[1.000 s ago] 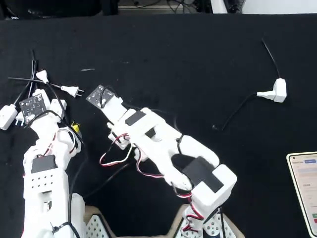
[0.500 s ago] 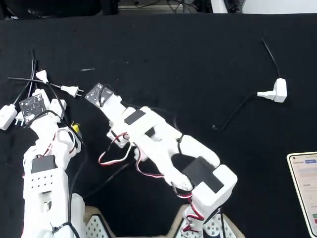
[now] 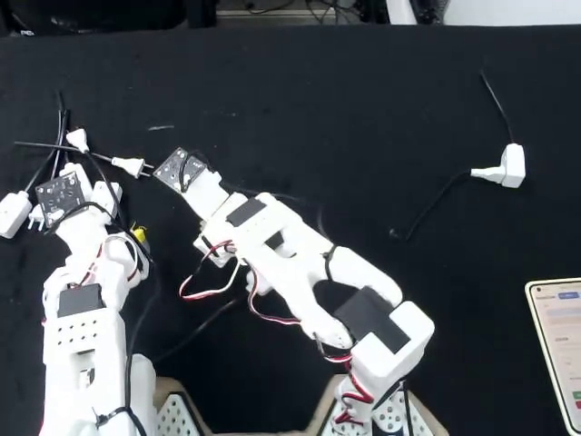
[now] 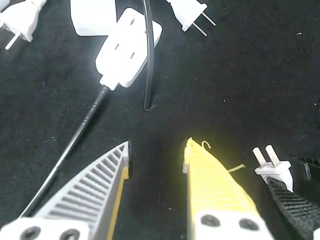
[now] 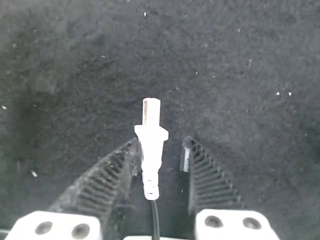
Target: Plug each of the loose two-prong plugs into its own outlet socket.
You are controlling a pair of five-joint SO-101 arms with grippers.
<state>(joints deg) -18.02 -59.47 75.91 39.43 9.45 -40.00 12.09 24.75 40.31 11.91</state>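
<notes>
A white two-prong plug (image 5: 150,145) on a thin black cord lies on the black mat between the fingers of my right gripper (image 5: 158,147), which is open around it. From above, this plug (image 3: 134,166) is hidden under the right arm's wrist (image 3: 180,171). My left gripper (image 4: 156,147) is open over bare mat, with nothing between its grey and yellow fingers. Beyond it lie a white outlet socket (image 4: 127,47) on a black cord, two more loose plugs (image 4: 189,12) (image 4: 22,20), and off to the side the same plug (image 4: 272,167).
A white block (image 4: 92,15) lies by the outlet. Black cords cross the mat at the far left (image 3: 54,150). Another white plug (image 3: 510,166) with a black cord lies far right. A phone (image 3: 556,350) rests at the right edge.
The right arm has barely moved, but its gripper has opened around the two-prong plug. The left arm has stayed still.
</notes>
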